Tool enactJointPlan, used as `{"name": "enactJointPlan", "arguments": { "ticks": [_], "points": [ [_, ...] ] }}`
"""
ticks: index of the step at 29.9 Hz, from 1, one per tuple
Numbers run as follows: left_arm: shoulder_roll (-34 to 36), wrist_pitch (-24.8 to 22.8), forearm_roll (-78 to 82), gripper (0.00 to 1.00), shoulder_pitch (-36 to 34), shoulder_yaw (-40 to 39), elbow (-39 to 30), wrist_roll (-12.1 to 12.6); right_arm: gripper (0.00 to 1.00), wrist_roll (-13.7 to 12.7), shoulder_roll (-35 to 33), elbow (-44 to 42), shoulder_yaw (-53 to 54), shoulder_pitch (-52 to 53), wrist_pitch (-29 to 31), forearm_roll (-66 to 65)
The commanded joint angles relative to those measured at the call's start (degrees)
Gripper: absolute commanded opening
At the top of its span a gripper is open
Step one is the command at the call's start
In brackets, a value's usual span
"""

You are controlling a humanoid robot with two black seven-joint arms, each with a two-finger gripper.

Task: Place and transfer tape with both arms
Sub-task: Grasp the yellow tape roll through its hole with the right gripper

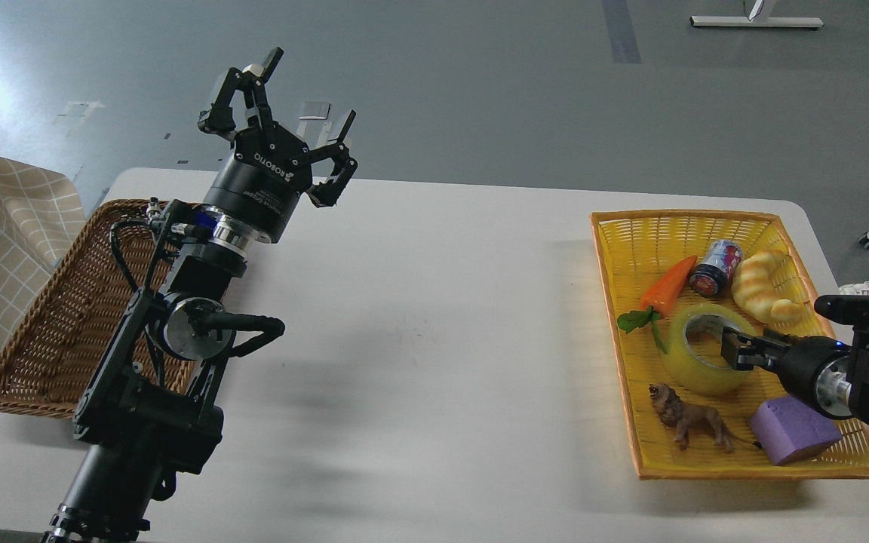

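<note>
We note a smooth, matt white table top. The brown basket at left is rough woven wicker; the yellow basket at right looks like woven plastic. The tape is glossy and translucent. Our left gripper is matt black with a polished metal ring below. The purple block appears matt, foam-like. Checked cloth hangs far left.

Two baskets, one tape, five other items.
</note>
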Motion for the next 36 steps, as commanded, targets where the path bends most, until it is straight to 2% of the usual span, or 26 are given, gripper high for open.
{"name": "enactJointPlan", "arguments": {
  "ticks": [1, 6, 10, 20, 24, 36],
  "points": [
    [0.0, 0.0, -0.08, 0.98, 0.0, 0.0, 0.0, -0.01, 0.49, 0.0, -0.36, -0.22, -0.14, -0.08, 0.0, 0.0],
    [0.0, 0.0, 0.0, 0.98, -0.09, 0.0, 0.0, -0.01, 0.37, 0.0, -0.44, -0.39, -0.05, -0.7, 0.0, 0.0],
    [0.0, 0.0, -0.08, 0.98, -0.35, 0.09, 0.09, 0.08, 0.34, 0.0, -1.06, -0.39, -0.14, -1.05, 0.0, 0.18],
    [0.09, 0.09, -0.08, 0.98, -0.44, 0.0, 0.17, -0.01, 0.07, -0.08, -0.97, -0.39, -0.14, -1.75, 0.0, 0.53],
    [0.18, 0.09, -0.08, 0.98, -0.44, 0.0, 0.26, -0.01, 0.0, -0.08, -0.97, -0.39, -0.05, -1.67, 0.0, 0.79],
    [0.18, 0.0, -0.08, 0.98, -0.35, 0.0, 0.26, -0.01, 0.0, -0.52, -1.15, 0.48, 3.02, -1.58, 0.0, 5.36]
  ]
}}
